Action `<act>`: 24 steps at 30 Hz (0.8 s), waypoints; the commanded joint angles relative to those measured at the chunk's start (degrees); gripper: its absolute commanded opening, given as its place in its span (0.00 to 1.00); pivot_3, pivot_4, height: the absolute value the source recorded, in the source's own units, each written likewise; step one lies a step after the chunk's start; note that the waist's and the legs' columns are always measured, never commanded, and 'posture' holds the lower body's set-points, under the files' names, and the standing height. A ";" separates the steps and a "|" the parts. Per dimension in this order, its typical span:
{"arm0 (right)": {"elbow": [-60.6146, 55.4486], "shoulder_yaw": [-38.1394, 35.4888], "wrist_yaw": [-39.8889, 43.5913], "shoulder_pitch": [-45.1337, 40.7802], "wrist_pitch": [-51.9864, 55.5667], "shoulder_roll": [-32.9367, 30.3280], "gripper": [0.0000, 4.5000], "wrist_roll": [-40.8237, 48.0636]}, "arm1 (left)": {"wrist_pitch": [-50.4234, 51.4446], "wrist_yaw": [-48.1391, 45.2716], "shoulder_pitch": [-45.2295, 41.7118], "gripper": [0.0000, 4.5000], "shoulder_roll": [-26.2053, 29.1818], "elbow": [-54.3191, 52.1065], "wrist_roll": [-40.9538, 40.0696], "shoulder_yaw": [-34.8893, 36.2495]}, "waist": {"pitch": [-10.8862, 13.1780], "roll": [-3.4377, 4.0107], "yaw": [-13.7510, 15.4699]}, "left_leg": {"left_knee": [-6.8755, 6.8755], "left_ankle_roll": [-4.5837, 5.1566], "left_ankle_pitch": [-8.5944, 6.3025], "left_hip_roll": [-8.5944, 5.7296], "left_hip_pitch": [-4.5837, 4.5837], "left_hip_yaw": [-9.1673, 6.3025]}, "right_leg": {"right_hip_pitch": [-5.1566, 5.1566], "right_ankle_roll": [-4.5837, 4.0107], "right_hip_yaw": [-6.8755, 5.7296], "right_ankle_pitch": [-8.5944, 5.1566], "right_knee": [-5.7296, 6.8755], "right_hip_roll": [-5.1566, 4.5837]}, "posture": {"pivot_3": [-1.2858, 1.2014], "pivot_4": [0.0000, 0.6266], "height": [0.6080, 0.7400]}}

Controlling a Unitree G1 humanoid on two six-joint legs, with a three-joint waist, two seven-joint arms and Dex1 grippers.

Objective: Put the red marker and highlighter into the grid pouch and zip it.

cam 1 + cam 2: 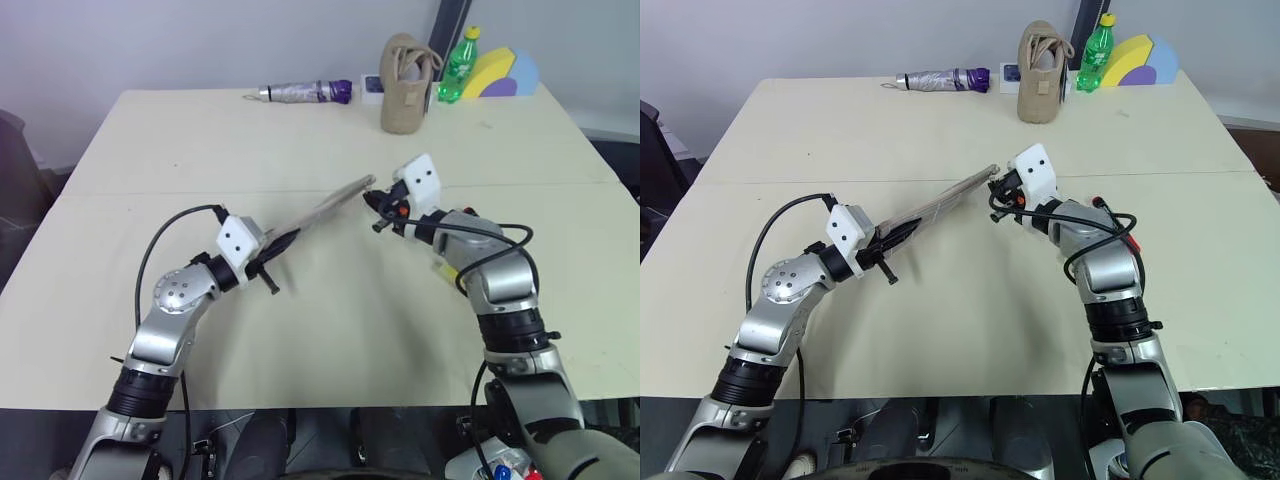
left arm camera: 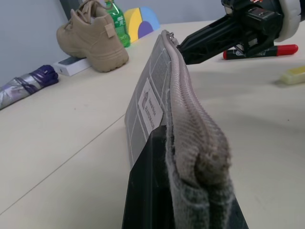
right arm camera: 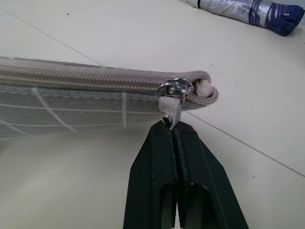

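I hold the grid pouch (image 1: pixel 325 208) off the table, stretched edge-up between both grippers. My left gripper (image 1: pixel 272 255) is shut on its near end. Shut on the small zipper pull (image 3: pixel 172 95) at the far end is my right gripper (image 3: pixel 174 126). The zipper looks closed along the stretch that shows. In the left wrist view the red marker (image 2: pixel 262 51) and the yellow highlighter (image 2: pixel 291 75) lie on the table beyond the right gripper, under the right arm.
Along the table's far edge lie a folded umbrella (image 1: pixel 305 93), a small white box (image 1: pixel 372 85), an upright beige shoe (image 1: pixel 405 85), a green bottle (image 1: pixel 458 65) and a yellow-and-blue shape (image 1: pixel 500 75). A seam crosses the table (image 1: pixel 150 190).
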 commanded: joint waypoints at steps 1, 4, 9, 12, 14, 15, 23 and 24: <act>-6.87 2.60 2.90 1.18 1.69 -0.71 0.01 1.72 | -0.71 1.23 -1.24 0.00 -0.78 -0.68 0.74 0.80 | 0.00 0.00 0.01 | 0.00 0.00 0.00 0.00 0.00 0.00 | 0.00 0.00 0.00 0.00 0.00 0.00 | 0.52 0.24 1.00; -12.66 6.91 5.67 2.50 2.90 -1.48 0.01 1.87 | -1.13 1.95 -1.80 0.00 -1.58 0.39 2.10 0.16 | 0.00 0.00 -0.04 | 0.00 0.00 0.00 0.00 0.00 -0.01 | -0.01 0.00 0.00 0.00 0.00 0.00 | 0.52 0.24 1.00; -21.05 11.65 6.05 2.02 7.45 0.92 0.01 3.91 | -2.29 2.99 -2.11 0.00 -3.13 1.55 4.94 -1.51 | 0.00 0.00 -0.04 | 0.00 0.00 0.00 0.02 -0.01 -0.05 | -0.01 0.00 -0.02 0.00 0.00 0.00 | 0.52 0.24 1.00; -23.49 13.78 5.68 1.20 9.40 2.00 0.01 4.12 | -2.79 3.55 -2.49 0.00 -4.14 2.38 5.65 -1.90 | 0.00 0.00 0.18 | 0.06 0.00 0.00 -0.01 -0.01 -0.05 | 0.03 0.00 -0.02 0.00 -0.01 -0.01 | 0.52 0.24 1.00; -25.59 15.51 5.92 0.84 11.14 2.78 0.01 5.05 | -3.09 4.08 -2.84 0.00 -5.02 3.02 6.14 -2.22 | 0.00 0.00 0.29 | 0.12 0.00 0.00 -0.02 -0.03 -0.06 | 0.04 0.00 -0.04 0.00 -0.01 -0.01 | 0.52 0.24 1.00; -26.50 16.16 6.10 0.79 11.88 2.97 0.01 5.48 | -3.23 4.23 -2.96 0.00 -5.36 3.25 6.40 -2.30 | 0.00 0.00 0.29 | 0.12 0.00 0.00 -0.02 -0.03 -0.07 | 0.04 0.00 -0.04 0.00 -0.01 -0.01 | 0.52 0.24 1.00; -26.93 15.35 7.10 0.05 12.64 0.66 0.01 6.22 | -5.01 7.92 -4.42 0.00 -7.56 6.24 8.43 -1.10 | 0.00 -0.01 0.36 | 0.18 0.01 -0.01 -0.02 -0.06 -0.11 | 0.04 0.01 -0.07 0.00 -0.01 -0.01 | 0.52 0.24 1.00; -26.93 15.21 7.06 -0.04 12.42 0.21 0.01 6.00 | -5.15 8.30 -4.53 0.00 -7.77 6.52 8.49 -0.94 | 0.00 -0.01 0.36 | 0.18 0.01 -0.01 -0.02 -0.06 -0.12 | 0.05 0.01 -0.07 0.00 0.00 -0.01 | 0.52 0.24 1.00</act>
